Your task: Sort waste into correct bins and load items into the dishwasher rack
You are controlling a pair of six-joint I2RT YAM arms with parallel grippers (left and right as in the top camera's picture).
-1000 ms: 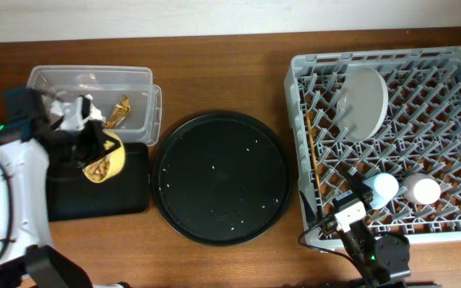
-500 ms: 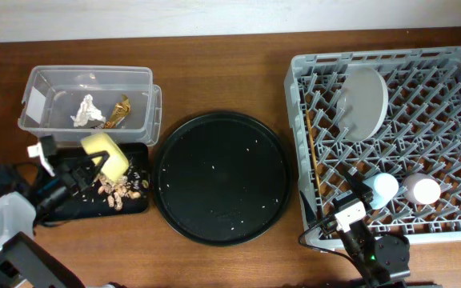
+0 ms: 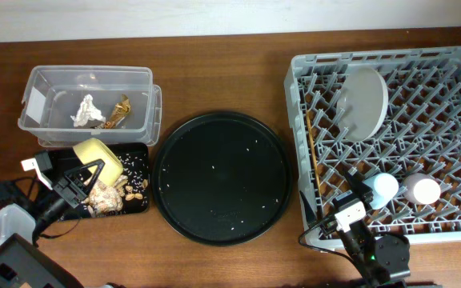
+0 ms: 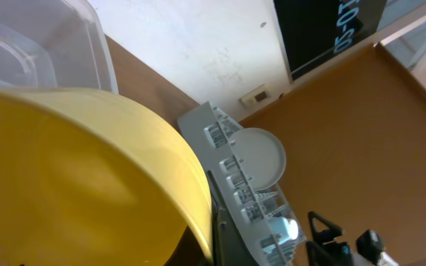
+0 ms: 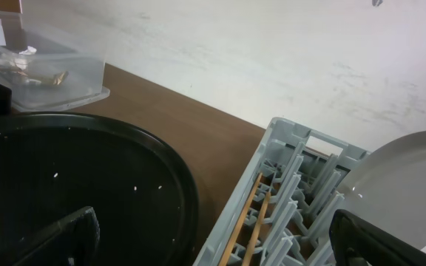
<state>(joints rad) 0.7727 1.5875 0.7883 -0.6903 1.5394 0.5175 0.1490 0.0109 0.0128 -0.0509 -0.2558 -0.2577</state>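
The left gripper point(image 3: 86, 172) is clenched on the rim of the yellow bowl point(image 3: 96, 157) and holds it tipped on its side above the shallow black tray point(image 3: 130, 210). The tilt serves to empty the bowl: the food scraps point(image 3: 115, 194) lie in a loose heap on the tray, just below the bowl's mouth. In the left wrist view the bowl's inside looks almost bare, so I judge the emptying close to done. The bowl sits directly in the claw, near the clear tub point(image 3: 90, 76), which keeps the white tissue point(image 3: 83, 110) and gold-brown wrapper point(image 3: 119, 110) apart from the food waste.

The right gripper point(image 5: 213, 218) is released, fingers spread wide, and sits low at the front edge of the dishwasher rack point(image 3: 374, 58). In the rack:
- The plate point(image 3: 362, 100) stands on edge among pegs.
- The chopsticks point(image 3: 314, 172) lie along the left side.
- The light-blue cup point(image 3: 384, 186) and pink cup point(image 3: 422, 190) sit near the front.

The round black tray point(image 3: 221, 176) lies between the bins and the rack. The bowl is well apart from the rack, so the next move calls for carrying it across.
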